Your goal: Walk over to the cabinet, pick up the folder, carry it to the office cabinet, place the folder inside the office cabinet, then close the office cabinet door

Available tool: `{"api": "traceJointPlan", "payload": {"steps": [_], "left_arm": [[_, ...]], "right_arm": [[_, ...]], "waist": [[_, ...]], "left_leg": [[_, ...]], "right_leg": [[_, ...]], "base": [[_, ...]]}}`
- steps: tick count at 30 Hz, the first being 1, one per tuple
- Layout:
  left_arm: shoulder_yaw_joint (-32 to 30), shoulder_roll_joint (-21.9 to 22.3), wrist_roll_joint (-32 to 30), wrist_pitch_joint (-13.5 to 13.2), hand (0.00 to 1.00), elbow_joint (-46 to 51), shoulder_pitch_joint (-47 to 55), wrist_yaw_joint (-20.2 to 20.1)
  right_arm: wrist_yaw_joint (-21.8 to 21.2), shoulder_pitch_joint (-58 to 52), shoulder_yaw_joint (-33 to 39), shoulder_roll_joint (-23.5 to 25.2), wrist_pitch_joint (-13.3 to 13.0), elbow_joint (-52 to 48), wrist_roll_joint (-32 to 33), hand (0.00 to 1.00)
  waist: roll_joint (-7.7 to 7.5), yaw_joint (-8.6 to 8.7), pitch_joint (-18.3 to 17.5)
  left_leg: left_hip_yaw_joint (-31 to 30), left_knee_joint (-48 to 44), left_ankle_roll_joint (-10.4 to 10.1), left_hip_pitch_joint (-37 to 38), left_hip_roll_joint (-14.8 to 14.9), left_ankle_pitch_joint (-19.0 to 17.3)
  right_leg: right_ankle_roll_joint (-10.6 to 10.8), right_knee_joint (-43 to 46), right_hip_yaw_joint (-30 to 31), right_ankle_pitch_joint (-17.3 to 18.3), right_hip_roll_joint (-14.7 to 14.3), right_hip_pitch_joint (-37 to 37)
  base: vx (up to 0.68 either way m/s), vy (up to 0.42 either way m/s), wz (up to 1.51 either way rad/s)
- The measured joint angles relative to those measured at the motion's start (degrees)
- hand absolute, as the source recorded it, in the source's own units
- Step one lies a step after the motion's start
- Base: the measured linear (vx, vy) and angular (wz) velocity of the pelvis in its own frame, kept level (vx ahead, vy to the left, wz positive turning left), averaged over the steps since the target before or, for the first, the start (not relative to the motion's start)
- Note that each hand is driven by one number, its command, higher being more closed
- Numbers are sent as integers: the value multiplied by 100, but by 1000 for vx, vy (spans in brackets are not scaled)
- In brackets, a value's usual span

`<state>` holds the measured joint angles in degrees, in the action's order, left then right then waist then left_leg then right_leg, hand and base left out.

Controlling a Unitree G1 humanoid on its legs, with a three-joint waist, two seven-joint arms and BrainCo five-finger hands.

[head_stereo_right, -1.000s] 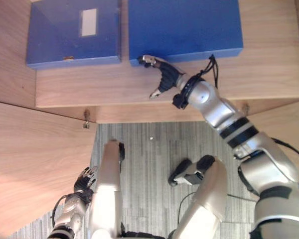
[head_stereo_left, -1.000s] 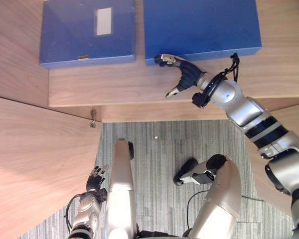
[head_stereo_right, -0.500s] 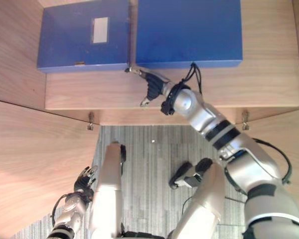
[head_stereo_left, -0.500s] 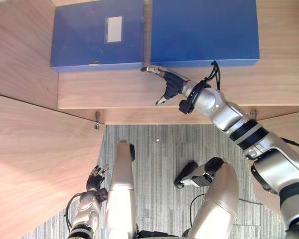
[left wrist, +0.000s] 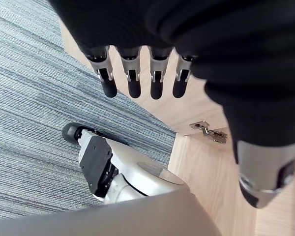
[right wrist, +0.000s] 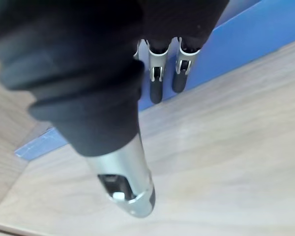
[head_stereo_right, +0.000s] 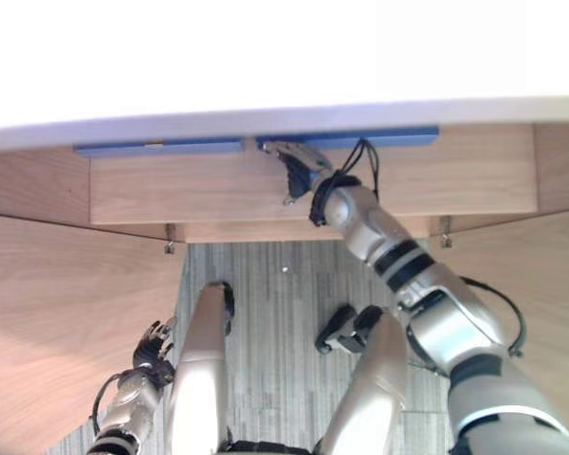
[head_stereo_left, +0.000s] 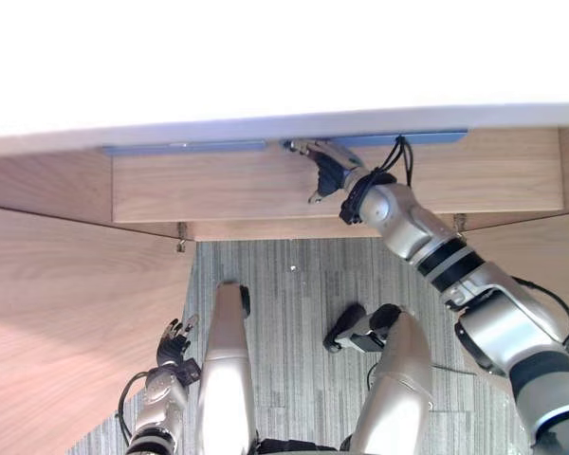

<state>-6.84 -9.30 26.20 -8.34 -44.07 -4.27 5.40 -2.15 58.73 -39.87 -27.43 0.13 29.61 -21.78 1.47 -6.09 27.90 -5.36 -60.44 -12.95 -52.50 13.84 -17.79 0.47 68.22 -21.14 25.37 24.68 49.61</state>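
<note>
Folder [head_stereo_left: 398, 139] lies on the shelf [head_stereo_left: 218, 185] beside a second folder [head_stereo_left: 185, 148]. The right hand [head_stereo_left: 327, 166], fingers straight, touches its front edge, likely nudging it inward so the door [head_stereo_left: 66, 313] clears. The left hand [head_stereo_left: 174, 343] hangs relaxed.

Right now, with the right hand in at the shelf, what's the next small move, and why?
Probably draw the right hand straight back off the shelf. The blue folder lies flat there beside a second folder; the hand's fingers are straight at its front edge, gripping nothing. The door stands open, and the arm must clear the opening before it can swing.
</note>
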Motion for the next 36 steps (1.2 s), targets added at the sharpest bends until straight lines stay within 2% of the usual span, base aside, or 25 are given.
{"api": "traceJointPlan", "payload": {"steps": [6,8,11,14,19,21,23,25,29,33,34,36], "left_arm": [[6,12,-70,-4,0,-29,5,4],[9,11,-77,-7,0,-28,6,3],[8,4,-144,-9,0,-37,18,-1],[10,2,-193,-6,0,-108,65,-6],[12,-1,-330,14,0,-567,94,-12],[10,-11,-446,51,0,-827,147,-18],[3,3,-588,103,0,-931,186,-24],[1,41,-691,161,0,-1001,358,-52],[-17,49,-1038,234,0,-1057,542,-138],[0,24,-1279,296,0,-1074,649,-236],[27,36,-1364,306,0,-1163,680,-271],[8,135,-1558,375,0,-1247,728,-305]], "right_arm": [[-31,-62,-333,115,4,211,-319,0],[-79,-151,-527,195,-2,214,-421,0],[-153,-310,-569,351,-10,216,-437,0],[-226,-546,-702,512,-36,280,-443,0],[-421,-1416,-810,767,-139,694,-457,0],[-570,-1989,-905,836,-150,1082,-462,0],[-669,-2312,-881,843,-151,1190,-475,0],[-779,-2813,-821,845,-179,1292,-470,0],[-905,-3728,-46,806,-244,1294,-409,0],[-890,-4342,789,767,-243,1294,-352,0],[-879,-4599,1170,763,-239,1294,-330,0],[-801,-4931,1752,765,-192,1327,-274,0]], "waist": [[-96,47,-31],[-172,69,-73],[-241,113,-114],[-339,117,-188],[-378,132,-458],[-360,158,-749],[-342,171,-849],[-271,241,-1113],[-126,287,-1464],[-36,319,-1525],[24,375,-1630],[95,387,-1674]], "left_leg": [[611,2092,165,1142,88,922],[801,2935,174,1720,91,1296],[903,3705,160,2338,88,1621],[1005,4171,113,2914,134,1781],[1068,4596,104,3681,196,1887],[997,4748,116,3938,261,1896],[947,4839,123,4162,267,1916],[907,4967,132,4398,267,1922],[945,4994,202,4575,182,1925],[1171,4680,396,4562,150,1958],[1145,4786,429,4578,134,1990],[1152,3933,425,4445,77,1362]], "right_leg": [[2,-2017,-205,-1032,-461,-845],[25,-2730,-268,-1355,-631,-1274],[39,-3271,-381,-1542,-776,-1770],[35,-3520,-399,-1582,-909,-2188],[52,-3827,-427,-1594,-1090,-2875],[84,-4115,-545,-1644,-1261,-3261],[108,-4301,-599,-1705,-1320,-3549],[167,-4643,-694,-1822,-1405,-3920],[259,-5127,-706,-2009,-1452,-4307],[210,-5301,-540,-2081,-1494,-4487],[199,-5484,-502,-2131,-1530,-4501],[236,-5686,-481,-2297,-1559,-4612]], "base": [[43,70,-19],[89,35,-12],[75,4,-2],[63,-18,-9],[58,-29,-4],[57,-16,12],[51,14,13],[50,65,15],[13,88,8],[-55,51,4],[-102,50,16],[-53,85,-11]]}}
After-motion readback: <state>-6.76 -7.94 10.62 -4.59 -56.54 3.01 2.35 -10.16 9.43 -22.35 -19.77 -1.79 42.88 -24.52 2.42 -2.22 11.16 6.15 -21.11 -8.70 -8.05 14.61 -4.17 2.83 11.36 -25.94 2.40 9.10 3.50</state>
